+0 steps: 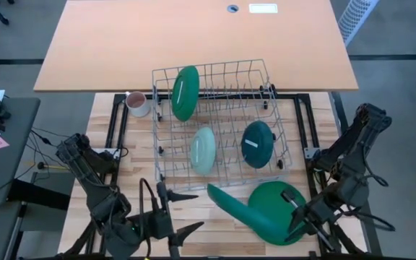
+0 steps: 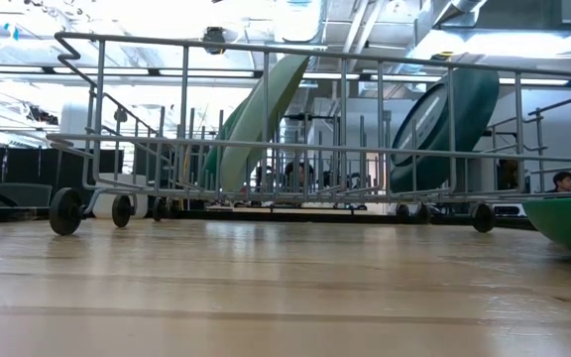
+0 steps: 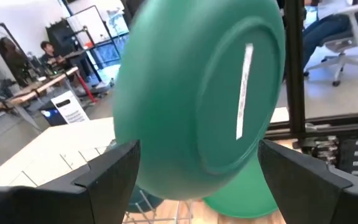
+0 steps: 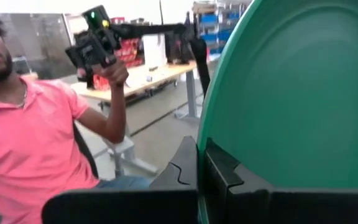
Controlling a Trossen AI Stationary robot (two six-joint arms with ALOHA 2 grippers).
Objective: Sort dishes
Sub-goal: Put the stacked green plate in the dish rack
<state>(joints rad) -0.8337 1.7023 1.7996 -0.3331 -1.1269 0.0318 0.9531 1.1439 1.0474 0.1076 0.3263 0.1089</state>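
- Plates stood in three spots inside the wire rack [image 1: 163, 108]: a large dark green plate [image 1: 185, 92] at its far left, a pale mint plate [image 1: 203, 149] and a dark teal plate [image 1: 258, 144] side by side nearer the arms.
- Right gripper [image 1: 297, 216] sat at the table's near right, its fingers clenched on the rim of a large green plate [image 1: 280, 209]; in the right wrist view that plate [image 4: 303, 93] rose on edge right between the fingers [image 4: 185, 171].
- Just left of the right gripper, another green plate [image 1: 231, 204] lay flat on the table below the held one.
- Left gripper [image 1: 180, 214] hovered near the table's front edge, fingers spread wide with nothing between them; the held plate filled the space just ahead of its fingertips [image 3: 114, 171], whether touching them I could not tell.
- A pinkish mug [image 1: 137, 104] stood outside the rack, well beyond the left gripper, beside the rack's far left corner.
- A person in a pink shirt [image 4: 30, 143] sat beyond the table, holding up a dark device [image 4: 95, 40].
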